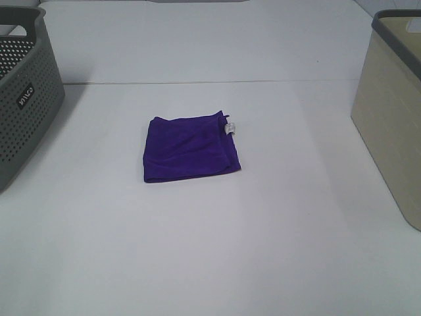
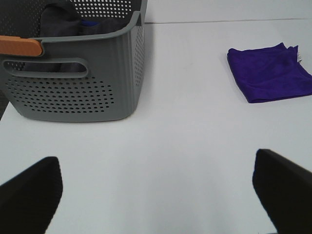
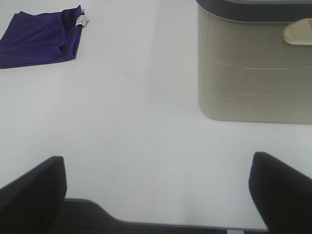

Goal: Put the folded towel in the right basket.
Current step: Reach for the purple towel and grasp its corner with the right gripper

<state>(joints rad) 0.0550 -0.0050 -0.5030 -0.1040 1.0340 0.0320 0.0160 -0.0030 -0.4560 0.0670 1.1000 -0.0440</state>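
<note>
White surface (image 1: 197, 263) spreads under everything. Nearest, the left end effector (image 2: 158, 195) and right end effector (image 3: 158, 192) hover above it, fingers spread wide, released and holding nothing. Farther on, the folded purple towel (image 1: 191, 148) lies flat mid-surface, well apart from both. The beige right basket (image 1: 388, 125) stands at the right edge, the grey perforated basket (image 1: 26, 92) at the left.

Bright, even light from overhead washes the white table (image 1: 210, 263) nearly featureless. Only a faint, soft shadow edges the purple towel (image 1: 191, 148). The high view is slightly soft; in the wrist views the gripper fingers (image 2: 29, 195) look black and blurred.
</note>
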